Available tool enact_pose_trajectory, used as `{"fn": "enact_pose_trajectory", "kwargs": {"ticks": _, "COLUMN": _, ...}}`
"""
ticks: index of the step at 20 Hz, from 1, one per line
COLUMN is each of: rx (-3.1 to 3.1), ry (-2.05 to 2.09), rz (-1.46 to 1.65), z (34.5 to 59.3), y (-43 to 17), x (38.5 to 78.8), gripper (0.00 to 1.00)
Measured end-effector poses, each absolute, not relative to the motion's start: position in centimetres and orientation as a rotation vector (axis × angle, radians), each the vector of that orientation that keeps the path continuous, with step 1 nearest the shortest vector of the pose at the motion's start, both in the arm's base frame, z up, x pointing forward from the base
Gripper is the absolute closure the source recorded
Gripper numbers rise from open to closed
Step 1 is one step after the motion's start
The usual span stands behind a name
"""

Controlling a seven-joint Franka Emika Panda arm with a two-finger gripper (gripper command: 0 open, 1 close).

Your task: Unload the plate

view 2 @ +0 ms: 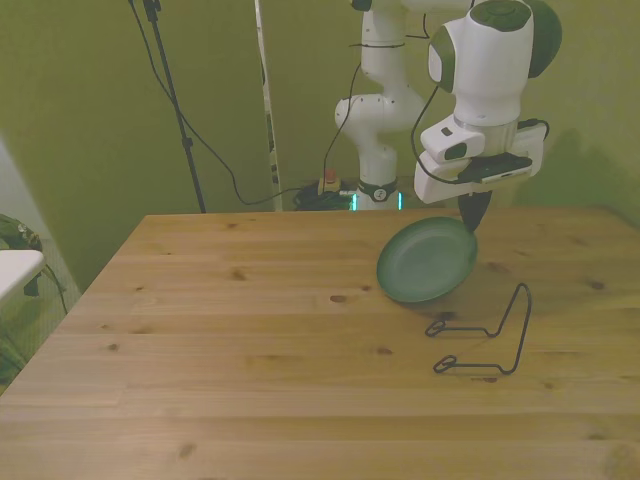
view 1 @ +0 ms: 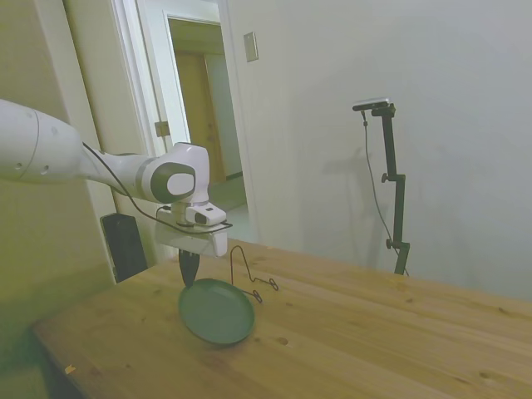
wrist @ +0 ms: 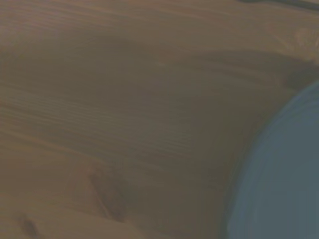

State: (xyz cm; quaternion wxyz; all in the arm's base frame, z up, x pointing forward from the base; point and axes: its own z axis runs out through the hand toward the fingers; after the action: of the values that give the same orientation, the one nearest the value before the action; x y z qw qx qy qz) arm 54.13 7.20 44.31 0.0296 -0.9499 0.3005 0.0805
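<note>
Hanging tilted just above the worktop (view 2: 250, 330), the plate (view 2: 426, 261) is pinched at its upper rim by our tool (view 2: 474, 213), which is clenched on it. In the side view, the plate (view 1: 217, 311) hangs low over the wood, its lower edge close to the surface. The black wire stand (view 2: 487, 335) sits nearby on the front view's right, apart from the plate. The wrist view is blurred, showing wood grain and the plate's edge (wrist: 284, 179).
</note>
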Motion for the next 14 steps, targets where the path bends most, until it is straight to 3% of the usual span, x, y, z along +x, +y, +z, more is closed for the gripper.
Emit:
{"fn": "enact_pose_trajectory", "kwargs": {"ticks": 13, "rx": -2.958, "ry": 0.866, "rz": 0.312, "z": 39.1, "y": 7.5, "x": 53.8, "gripper": 1.00}}
{"fn": "enact_pose_trajectory", "kwargs": {"ticks": 14, "rx": -2.959, "ry": 0.859, "rz": 0.313, "z": 39.0, "y": 7.6, "x": 53.8, "gripper": 0.00}}
